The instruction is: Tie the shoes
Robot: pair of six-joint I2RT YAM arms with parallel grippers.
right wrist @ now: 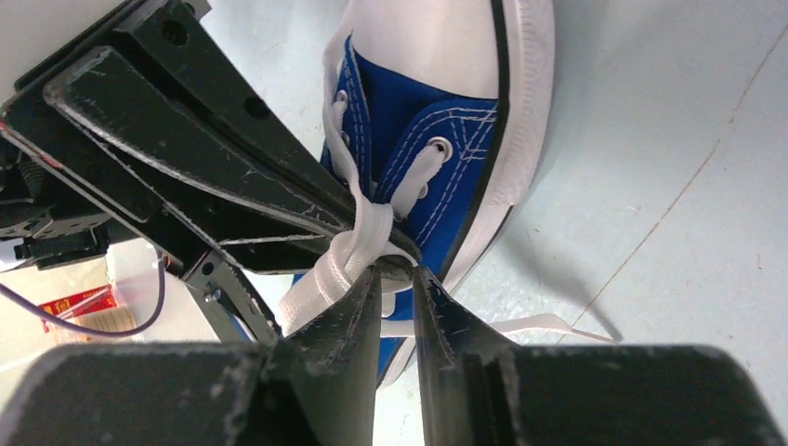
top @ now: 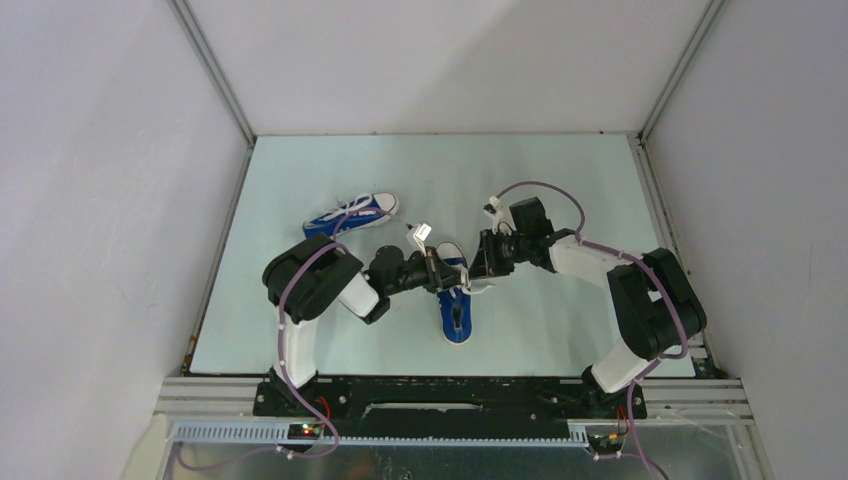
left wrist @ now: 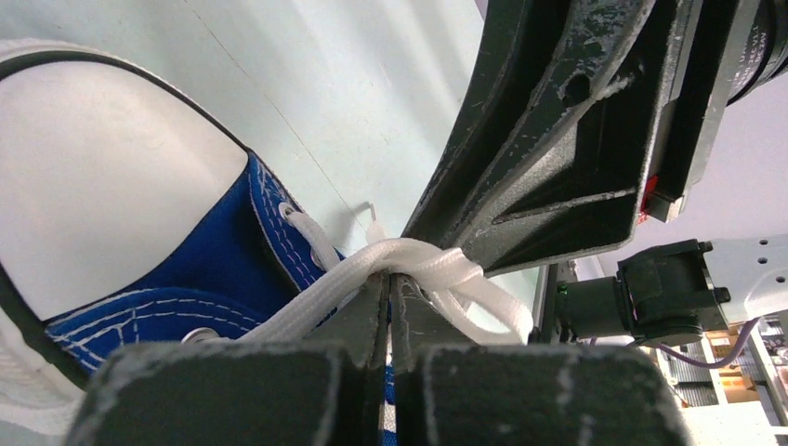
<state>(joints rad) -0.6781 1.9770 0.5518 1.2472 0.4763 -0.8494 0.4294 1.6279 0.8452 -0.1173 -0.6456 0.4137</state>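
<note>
near shoe: the shoe [top: 456,318] sits mid-bench, toe pointing away from the arm bases, with both arms meeting over its lacing.
far shoe: the second shoe [top: 352,214] lies apart to the left rear on the bench [top: 560,180], angled. The left arm's elbow is near it, and it's too small in the top view to tell whether its laces are tied.
left end effector: the left end effector [left wrist: 390,279] has its fingers pressed together, pinching the white lace [left wrist: 321,295] just above the eyelets.
right end effector: the right end effector [right wrist: 397,274] shows a narrow gap between its fingers, with the lace bunched right at the tips. Can't tell if it's clamped or only touching.
lace state: the strands are gathered between the two tips, with no finished knot or bow visible. One loose lace end [right wrist: 544,325] trails flat on the bench beside the sole.
done: probably just the lace pickup on the near shoe.
left: cross or loop, pull through and cinch on this shoe, then likely the whole sequence on the far shoe.
progress call: early, well under half.
</note>
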